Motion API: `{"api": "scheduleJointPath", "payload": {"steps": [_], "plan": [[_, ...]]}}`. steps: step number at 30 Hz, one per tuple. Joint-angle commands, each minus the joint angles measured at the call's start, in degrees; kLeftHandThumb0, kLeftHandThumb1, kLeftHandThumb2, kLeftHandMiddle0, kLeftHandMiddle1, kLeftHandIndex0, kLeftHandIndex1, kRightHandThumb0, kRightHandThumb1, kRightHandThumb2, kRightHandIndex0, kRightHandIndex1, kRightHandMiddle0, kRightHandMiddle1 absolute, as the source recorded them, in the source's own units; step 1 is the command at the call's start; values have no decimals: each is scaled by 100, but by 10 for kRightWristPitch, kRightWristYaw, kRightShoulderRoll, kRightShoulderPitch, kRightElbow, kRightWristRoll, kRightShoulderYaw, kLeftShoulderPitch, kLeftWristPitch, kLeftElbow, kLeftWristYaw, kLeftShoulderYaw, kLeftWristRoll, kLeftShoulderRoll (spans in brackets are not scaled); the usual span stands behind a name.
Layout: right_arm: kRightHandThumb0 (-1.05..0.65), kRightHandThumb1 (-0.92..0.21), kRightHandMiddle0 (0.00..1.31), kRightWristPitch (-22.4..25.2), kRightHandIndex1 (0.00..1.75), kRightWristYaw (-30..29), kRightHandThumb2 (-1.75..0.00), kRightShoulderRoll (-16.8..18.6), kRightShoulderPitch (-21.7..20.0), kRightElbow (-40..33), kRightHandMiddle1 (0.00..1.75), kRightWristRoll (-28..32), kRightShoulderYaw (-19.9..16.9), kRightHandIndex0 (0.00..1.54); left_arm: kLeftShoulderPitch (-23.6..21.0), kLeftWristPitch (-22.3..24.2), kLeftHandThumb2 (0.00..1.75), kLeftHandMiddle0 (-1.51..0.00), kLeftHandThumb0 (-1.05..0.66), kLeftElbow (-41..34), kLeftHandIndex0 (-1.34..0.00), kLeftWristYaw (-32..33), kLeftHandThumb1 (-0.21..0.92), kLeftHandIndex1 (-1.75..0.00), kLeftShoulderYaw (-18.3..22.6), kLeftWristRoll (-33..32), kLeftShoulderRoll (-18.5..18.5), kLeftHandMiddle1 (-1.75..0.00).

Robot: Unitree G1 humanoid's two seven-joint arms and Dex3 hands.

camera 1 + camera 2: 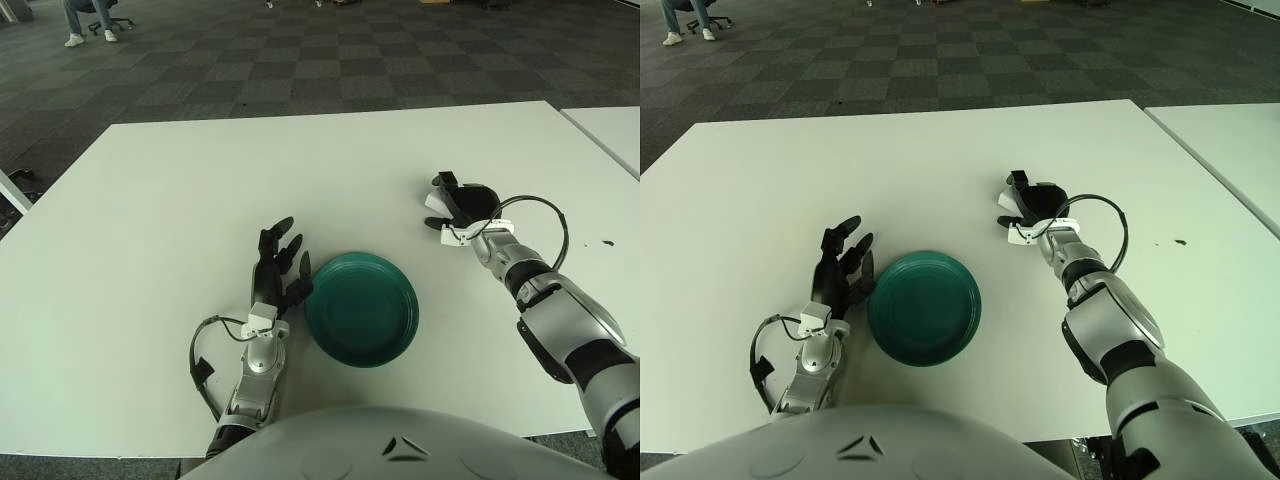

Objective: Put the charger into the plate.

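A dark green plate (362,308) lies on the white table (150,250), near the front edge. My right hand (462,205) is to the right of and behind the plate, low over the table. Its black fingers are curled around a small white charger (436,204), which shows only at the hand's left edge; the rest of it is hidden. The hand is about a hand's width from the plate's rim. My left hand (278,262) shows just left of the plate with its fingers spread, holding nothing.
A second white table (612,130) stands at the far right, across a narrow gap. A black cable loops from my right wrist (555,225). A seated person's legs and chair (88,22) are far back left on the carpet.
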Motion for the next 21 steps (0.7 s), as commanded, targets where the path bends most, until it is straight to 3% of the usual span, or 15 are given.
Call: {"api": "scheduleJointPath", "payload": {"steps": [1,17,21], "plan": [[-48,-92,81,-7,175,24,-71,-6,-14,-1,175,7,-5,101,31,1,89,-67,-73,67,-15,-3,92,-89,1,4,-5,-3],[-47,-92,82,-46,175,18,-76,-9,-71,-11,175,11,-27,101,21,3,87,-68,-72,83,-15,0,92,-88,2,0,-9,-3],[-47,-92,84,-87,175,52,-75,-36,-99,-82,175,14,-35,102,21,-6,84,-68,-72,87,-15,-4,92,-88,3,-7,-10,-3]]}}
